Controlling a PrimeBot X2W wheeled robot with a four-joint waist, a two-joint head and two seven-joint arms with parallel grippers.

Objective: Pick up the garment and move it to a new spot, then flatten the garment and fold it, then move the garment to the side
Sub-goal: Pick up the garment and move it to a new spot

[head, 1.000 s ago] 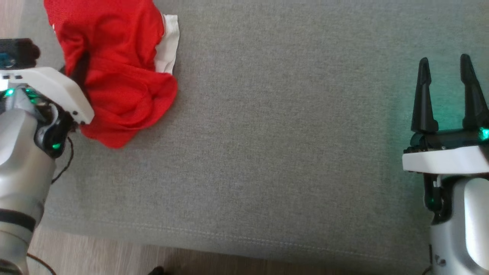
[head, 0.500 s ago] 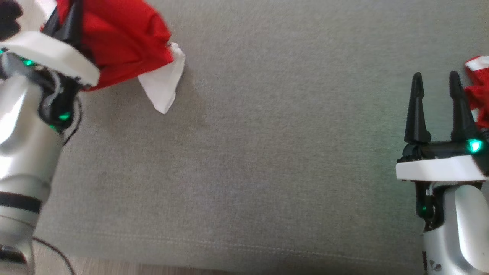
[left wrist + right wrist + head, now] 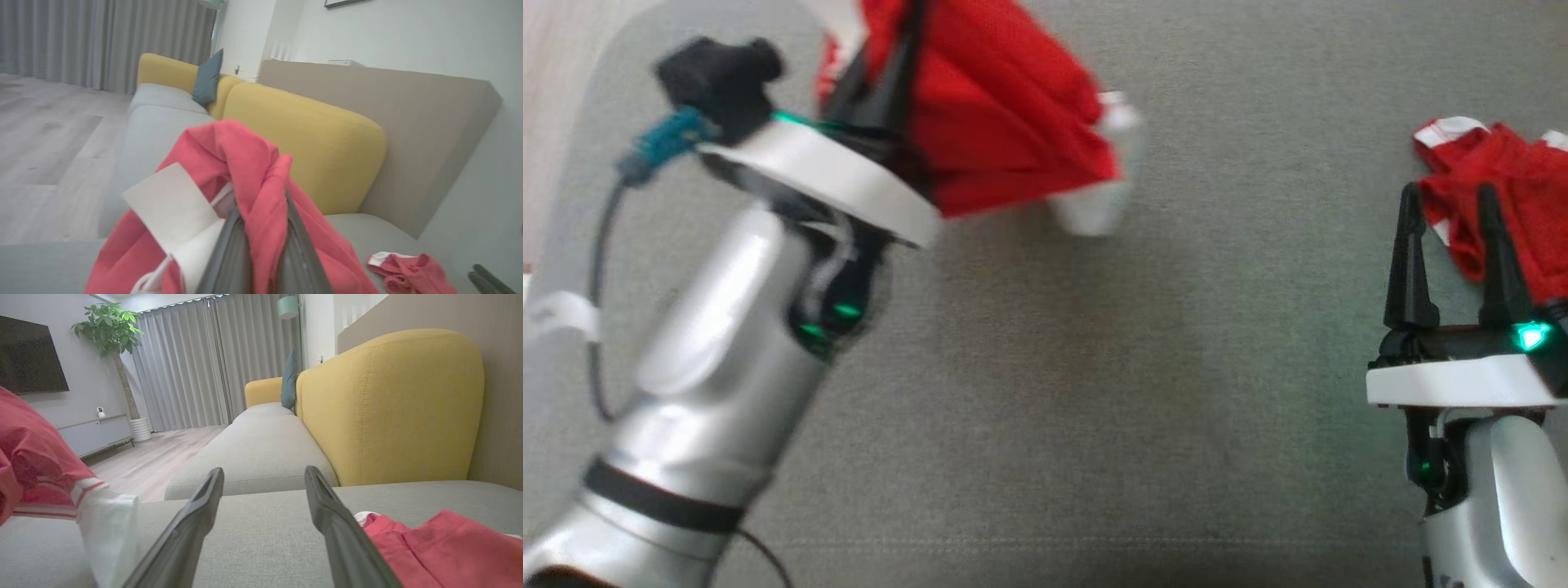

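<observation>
1. Left end effector [image 3: 903,33] is clamped tight on the red garment [image 3: 1005,122], which hangs bunched over the grey sofa seat [image 3: 1094,392].
2. Right end effector [image 3: 1447,196] gapes wide, empty, just beside another red garment [image 3: 1519,196].

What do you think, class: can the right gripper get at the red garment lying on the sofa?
Probably yes: the right gripper is open and empty, and the garment lies right beside it with nothing between.
</observation>
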